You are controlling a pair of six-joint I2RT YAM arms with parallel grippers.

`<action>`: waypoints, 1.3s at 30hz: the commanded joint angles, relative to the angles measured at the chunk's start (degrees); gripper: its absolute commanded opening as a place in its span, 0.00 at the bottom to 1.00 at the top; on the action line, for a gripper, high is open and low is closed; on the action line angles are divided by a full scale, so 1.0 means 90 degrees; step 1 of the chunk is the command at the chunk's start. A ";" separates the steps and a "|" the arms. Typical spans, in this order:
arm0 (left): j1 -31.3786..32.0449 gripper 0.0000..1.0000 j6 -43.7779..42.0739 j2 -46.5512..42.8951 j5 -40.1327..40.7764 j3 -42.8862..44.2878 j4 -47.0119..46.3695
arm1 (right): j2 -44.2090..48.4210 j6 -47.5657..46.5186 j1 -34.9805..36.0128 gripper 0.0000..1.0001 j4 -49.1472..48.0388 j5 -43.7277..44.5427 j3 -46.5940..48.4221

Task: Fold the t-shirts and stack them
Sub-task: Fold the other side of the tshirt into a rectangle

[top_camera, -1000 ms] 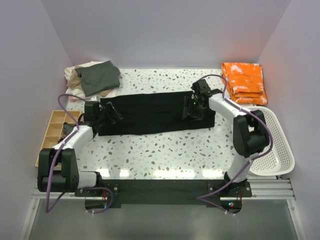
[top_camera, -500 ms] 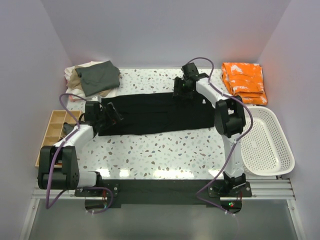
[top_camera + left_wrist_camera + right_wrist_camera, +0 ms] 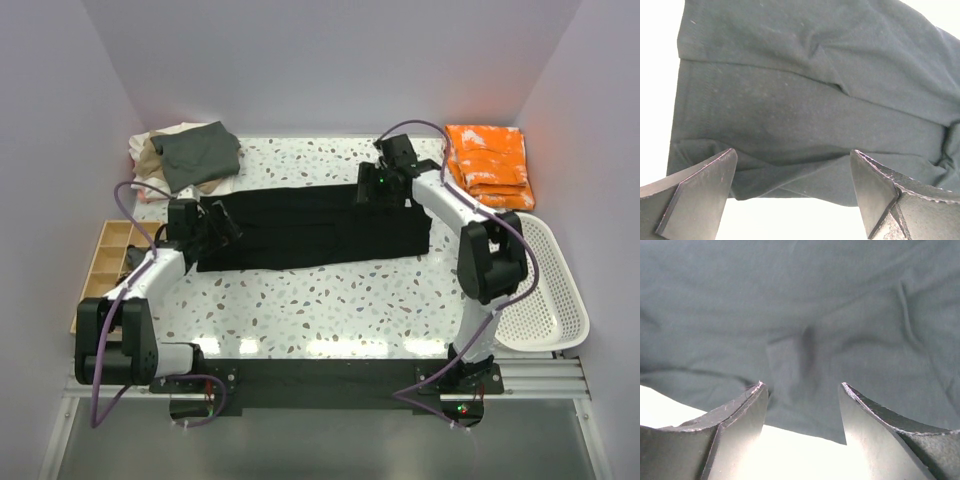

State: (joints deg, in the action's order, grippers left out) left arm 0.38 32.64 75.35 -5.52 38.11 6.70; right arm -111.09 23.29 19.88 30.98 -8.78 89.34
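The right gripper [image 3: 373,190] has shifted to the far edge of the shirt [image 3: 310,228], jaws parted, empty. The shirt lies flat beneath it, long axis running sideways to the left gripper [image 3: 220,226], wide open at the other end.

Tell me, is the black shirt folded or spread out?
Partly folded: the black shirt lies as a long flat strip across the table, with overlapping layers visible in the left wrist view.

Black t-shirt [image 3: 310,225] — white table [image 3: 330,290], dark-speckled (folded cloth [image 3: 488,165]: orange, white-patterned).
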 commanded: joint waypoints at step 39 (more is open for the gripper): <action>0.0358 0.95 -0.0668 0.0386 -0.0863 0.0159 0.0535 | 0.0790 -0.0049 0.0106 0.62 -0.0816 -0.0929 -0.2007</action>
State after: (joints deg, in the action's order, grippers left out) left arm 3.44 28.67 76.18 -17.10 37.12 14.09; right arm -105.58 22.90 20.62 24.80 -16.05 71.07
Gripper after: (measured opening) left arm 0.939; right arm 0.615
